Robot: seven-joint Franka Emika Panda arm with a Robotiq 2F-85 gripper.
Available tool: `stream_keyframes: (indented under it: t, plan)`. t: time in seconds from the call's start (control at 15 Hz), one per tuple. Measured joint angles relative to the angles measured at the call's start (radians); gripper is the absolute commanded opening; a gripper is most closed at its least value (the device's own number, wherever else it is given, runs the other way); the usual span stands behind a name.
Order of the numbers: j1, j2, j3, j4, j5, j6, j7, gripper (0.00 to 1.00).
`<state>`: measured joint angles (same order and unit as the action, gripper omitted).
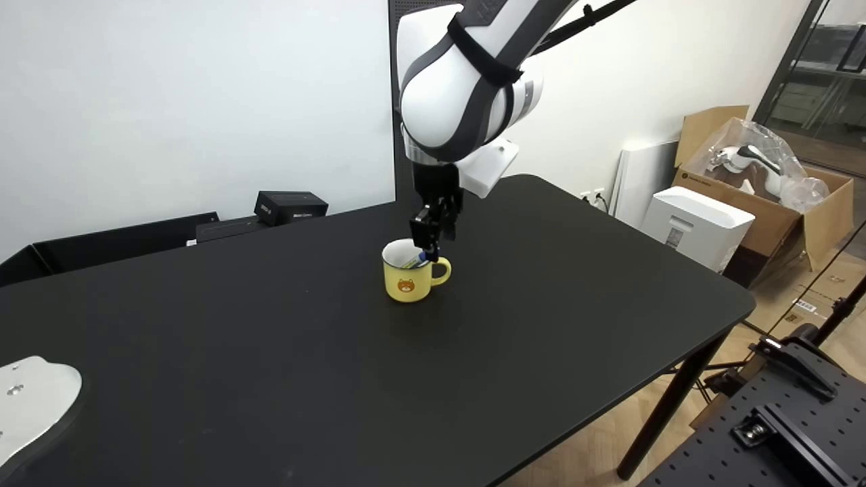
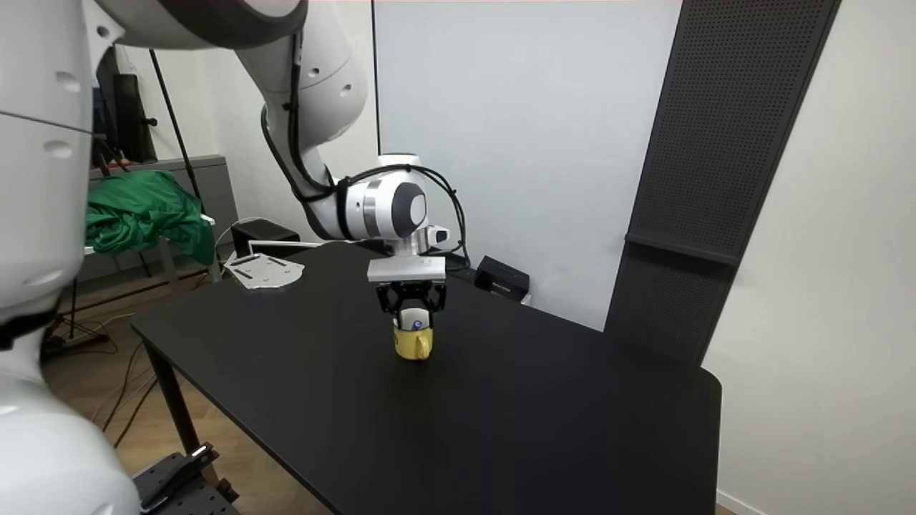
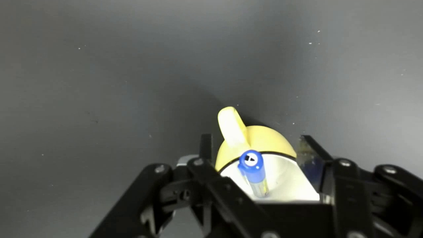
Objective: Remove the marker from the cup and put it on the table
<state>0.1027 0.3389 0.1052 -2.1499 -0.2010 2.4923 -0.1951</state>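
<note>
The yellow mug (image 1: 398,285) stands upright on the black table (image 1: 270,379); it also shows in an exterior view (image 2: 409,346) and the wrist view (image 3: 264,138). The blue marker (image 3: 255,175) leans inside it, its blue cap by the rim on the handle side. The marker also shows small in both exterior views (image 1: 411,261) (image 2: 416,325); its lower end is hidden in the mug. My gripper (image 3: 256,145) is open over the mug, pointing down. Its fingers stand apart, one each side of the marker, and none visibly touches it. The gripper also shows in an exterior view (image 2: 415,320).
Black boxes (image 1: 291,207) sit along the wall side of the table. A pale metal plate (image 2: 265,272) lies at one end of the table. A cardboard box (image 1: 737,196) and a white case (image 1: 697,226) stand beyond the table's edge.
</note>
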Motion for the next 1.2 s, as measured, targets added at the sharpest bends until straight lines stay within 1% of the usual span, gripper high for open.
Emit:
stream_keyframes:
  t: [0.07, 0.33, 0.4, 0.47, 1.0, 1.2]
  plan:
    - [0.0, 0.004, 0.0, 0.001, 0.0, 0.003, 0.0, 0.31]
    - [0.0, 0.014, 0.0, 0.008, 0.0, 0.009, -0.001, 0.05]
    - [0.0, 0.016, 0.0, 0.009, 0.0, 0.01, -0.001, 0.01]
    - [0.0, 0.017, 0.0, 0.011, 0.0, 0.011, -0.001, 0.05]
    - [0.002, 0.014, 0.0, 0.013, -0.001, 0.013, -0.008, 0.05]
    - [0.008, -0.018, 0.0, 0.012, -0.016, 0.011, -0.007, 0.05]
